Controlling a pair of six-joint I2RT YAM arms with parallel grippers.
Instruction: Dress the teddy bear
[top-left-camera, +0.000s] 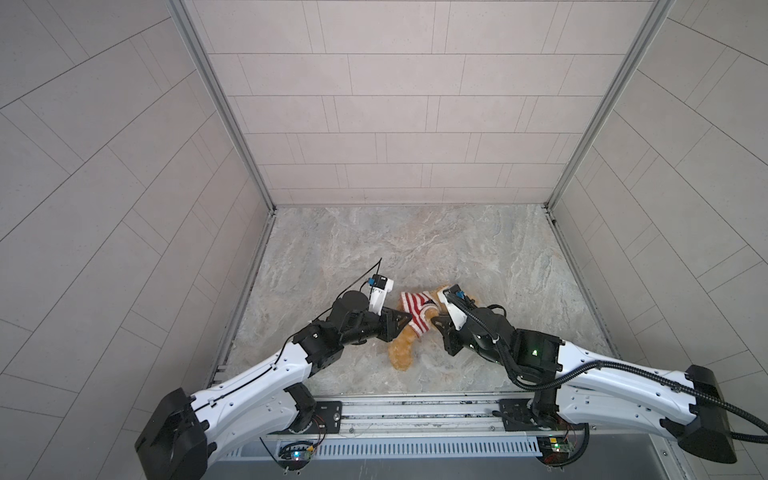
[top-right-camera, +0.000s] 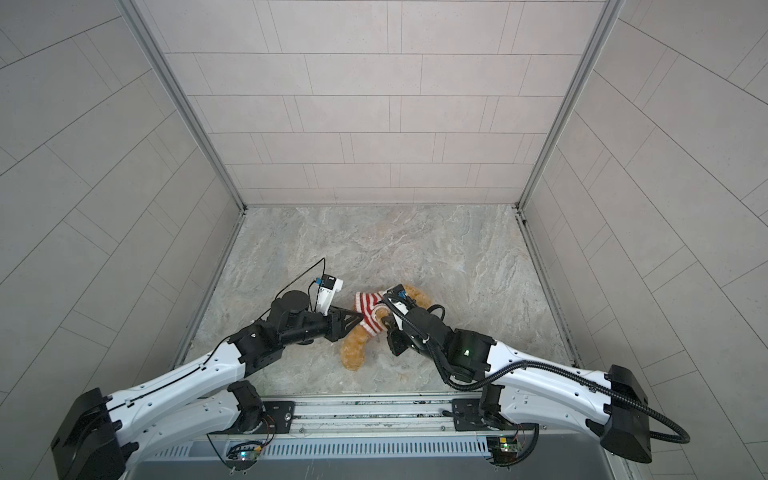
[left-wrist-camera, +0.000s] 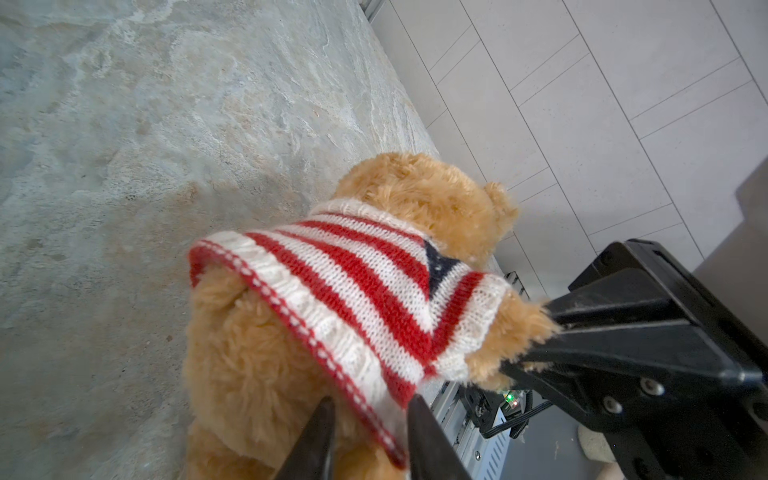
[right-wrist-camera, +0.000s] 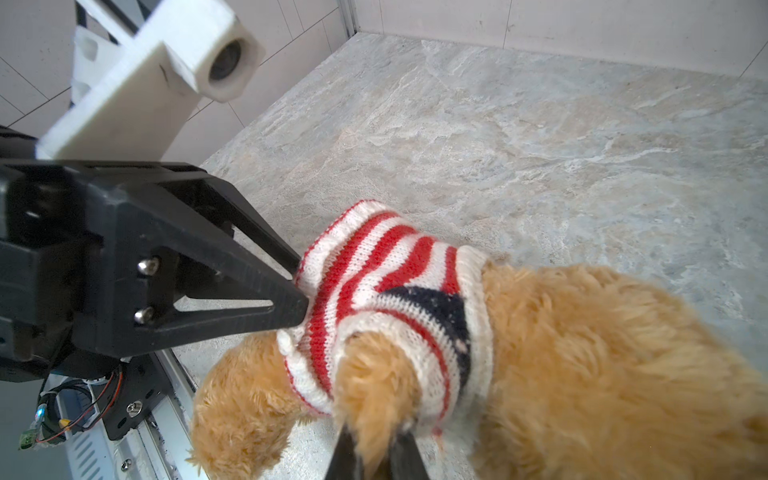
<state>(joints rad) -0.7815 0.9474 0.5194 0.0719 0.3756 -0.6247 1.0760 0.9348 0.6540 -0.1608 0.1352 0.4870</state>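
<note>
Right fingers (right-wrist-camera: 345, 461) pinching teddy bear (right-wrist-camera: 582, 353), left gripper (left-wrist-camera: 372, 401) parted — sweater (left-wrist-camera: 353, 291) on

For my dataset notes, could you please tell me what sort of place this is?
Likely a lab robot cell: pale tile-patterned wall panels boxing in a grey stone-look tabletop, plus a metal arm-mounting rail.

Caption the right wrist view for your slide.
Right tool grips the teddy bear by its arm; left tool at the sweater hem.

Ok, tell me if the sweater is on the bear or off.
On. The sweater wraps the teddy bear's torso, head out through the collar, one arm out of a sleeve.
</note>
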